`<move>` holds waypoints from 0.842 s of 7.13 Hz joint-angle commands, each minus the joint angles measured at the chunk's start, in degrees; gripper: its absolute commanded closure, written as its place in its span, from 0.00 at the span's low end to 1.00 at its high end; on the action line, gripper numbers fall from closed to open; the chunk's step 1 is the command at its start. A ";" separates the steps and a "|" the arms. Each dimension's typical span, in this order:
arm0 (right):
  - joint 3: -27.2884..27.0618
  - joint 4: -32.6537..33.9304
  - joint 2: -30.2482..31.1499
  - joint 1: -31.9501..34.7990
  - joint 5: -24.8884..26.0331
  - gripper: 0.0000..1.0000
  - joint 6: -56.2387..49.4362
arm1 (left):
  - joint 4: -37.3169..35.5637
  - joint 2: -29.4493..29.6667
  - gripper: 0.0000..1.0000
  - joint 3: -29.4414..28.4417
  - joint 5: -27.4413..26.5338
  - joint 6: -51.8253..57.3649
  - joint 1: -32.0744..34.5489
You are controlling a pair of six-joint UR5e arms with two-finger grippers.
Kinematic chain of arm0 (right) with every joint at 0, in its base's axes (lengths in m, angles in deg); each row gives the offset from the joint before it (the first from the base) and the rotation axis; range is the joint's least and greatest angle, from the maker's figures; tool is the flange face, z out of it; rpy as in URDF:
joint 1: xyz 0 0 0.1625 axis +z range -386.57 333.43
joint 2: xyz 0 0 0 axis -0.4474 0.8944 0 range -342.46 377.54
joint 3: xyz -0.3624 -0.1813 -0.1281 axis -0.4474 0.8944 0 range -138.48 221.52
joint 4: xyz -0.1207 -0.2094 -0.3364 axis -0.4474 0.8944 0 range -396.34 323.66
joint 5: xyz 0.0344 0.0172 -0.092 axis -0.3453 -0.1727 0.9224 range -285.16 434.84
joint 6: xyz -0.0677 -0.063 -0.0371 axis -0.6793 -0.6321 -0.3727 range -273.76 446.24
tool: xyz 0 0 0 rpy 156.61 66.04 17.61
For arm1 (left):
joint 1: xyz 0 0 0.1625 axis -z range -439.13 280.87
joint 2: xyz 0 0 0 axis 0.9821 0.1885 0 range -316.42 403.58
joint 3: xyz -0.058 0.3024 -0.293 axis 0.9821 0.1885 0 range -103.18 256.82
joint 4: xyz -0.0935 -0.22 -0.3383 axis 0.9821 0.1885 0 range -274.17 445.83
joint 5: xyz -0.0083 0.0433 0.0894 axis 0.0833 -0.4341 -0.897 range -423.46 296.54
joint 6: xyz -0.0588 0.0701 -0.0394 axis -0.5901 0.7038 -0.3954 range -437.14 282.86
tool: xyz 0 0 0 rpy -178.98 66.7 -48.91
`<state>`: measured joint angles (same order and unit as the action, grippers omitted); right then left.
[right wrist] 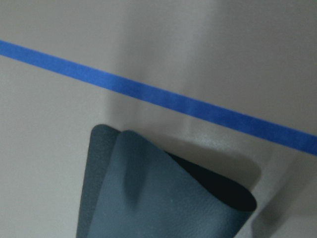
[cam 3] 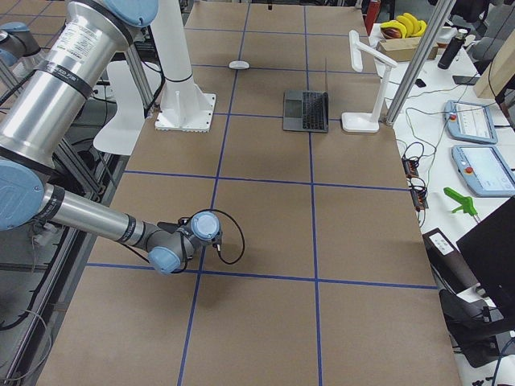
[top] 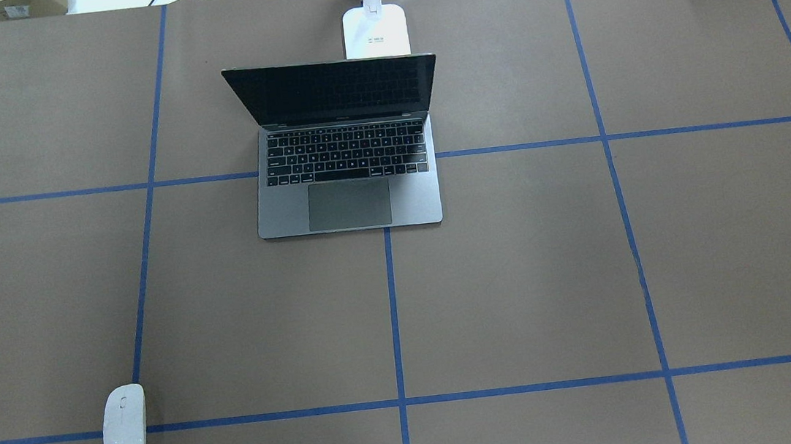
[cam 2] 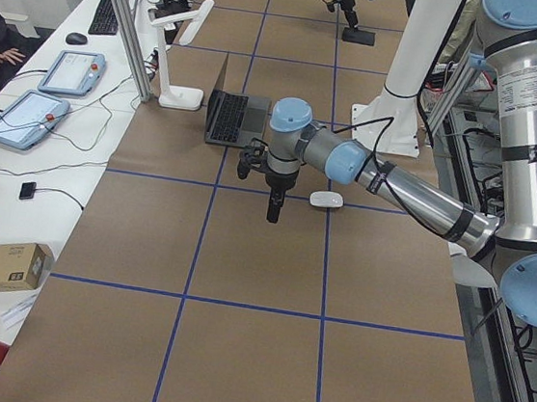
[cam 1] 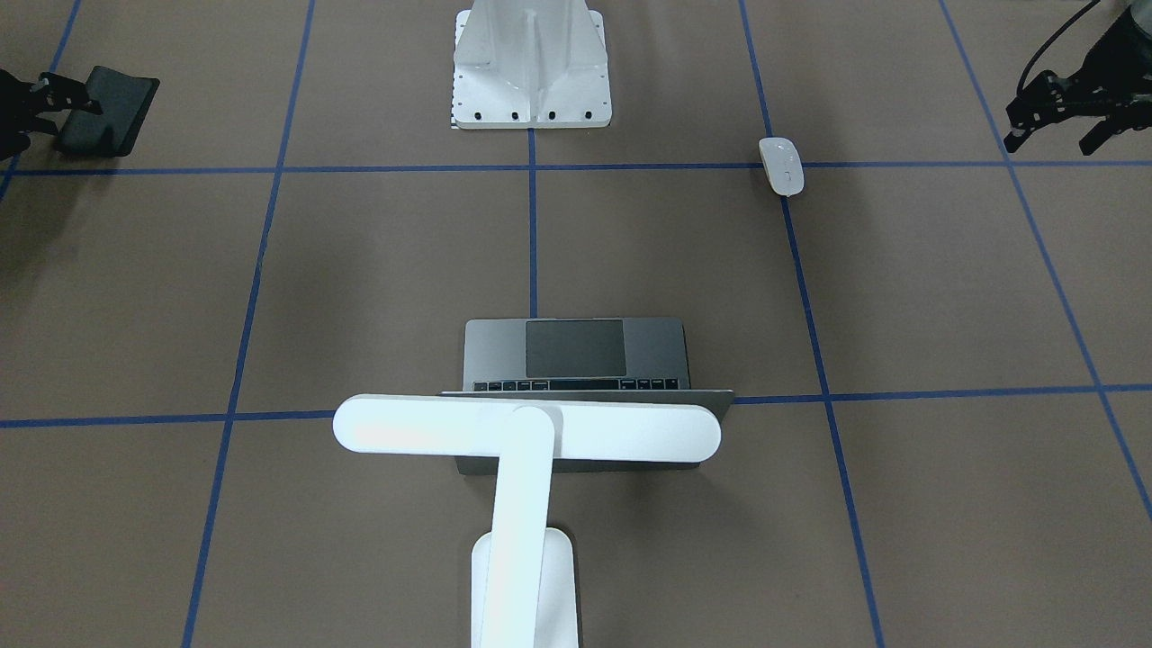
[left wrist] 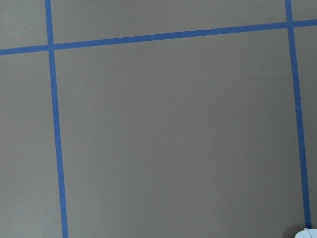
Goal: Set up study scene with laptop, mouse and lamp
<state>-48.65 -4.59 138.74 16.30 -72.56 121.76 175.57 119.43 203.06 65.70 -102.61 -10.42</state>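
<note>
Clock: 12 set away from the robot, 6 toward it, as in the overhead view.

Done so far: thin dark-grey metal laptop [top: 347,183] open at the far middle of the brown worktop [top: 519,275]. White T-shaped desk lamp [cam 1: 526,432] standing just behind it at 12 o'clock. Both look to be in place, at a guess.

Left to do: small smooth white oval mouse [top: 125,425] well apart from the laptop, at about 7 o'clock from it, close to the robot's edge. Most likely to be brought beside the laptop.

Extra thing: thin dark square pad [cam 1: 117,103] at about 5 o'clock from the laptop, also well apart. Maybe meant to go under the mouse, but only a guess.

Laptop facing: screen and trackpad edge toward 6 o'clock. Hinge and long side running from 9 to 3.

Lamp facing: long rounded bar running from 9 to 3, up over the top of the laptop lid. Flat arm rising from the base on the 12 o'clock side.

Mouse facing: long side running from 12 to 6, lying flat on a crossing of blue tape lines. Nose seems to point to 12.

Left fingers [cam 1: 1055,112]: seem spread apart, with nothing between them. Pointing down above the worktop at 9 o'clock from the mouse, not touching it.

Right fingers [cam 1: 76,101]: still wide open, low over one edge of the pad. Pad bent and curled up at that end.
</note>
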 commanded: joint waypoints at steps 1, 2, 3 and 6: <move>0.08 -0.03 0.09 0.10 -0.25 0.29 0.08 | 0.00 0.09 0.00 -0.11 0.04 0.07 0.02; 0.08 -0.03 0.09 0.10 -0.25 0.30 0.17 | 0.09 0.09 0.00 -0.20 0.04 0.07 0.02; 0.08 -0.03 0.09 0.10 -0.25 0.40 0.25 | 0.09 0.09 0.00 -0.20 0.04 0.07 0.02; -0.01 -0.03 0.09 0.10 -0.25 0.75 0.69 | 0.09 0.09 0.00 -0.20 0.04 0.07 0.02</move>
<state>-48.62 -4.61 138.83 16.40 -72.81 122.32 175.66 119.51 202.92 65.74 -102.55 -10.40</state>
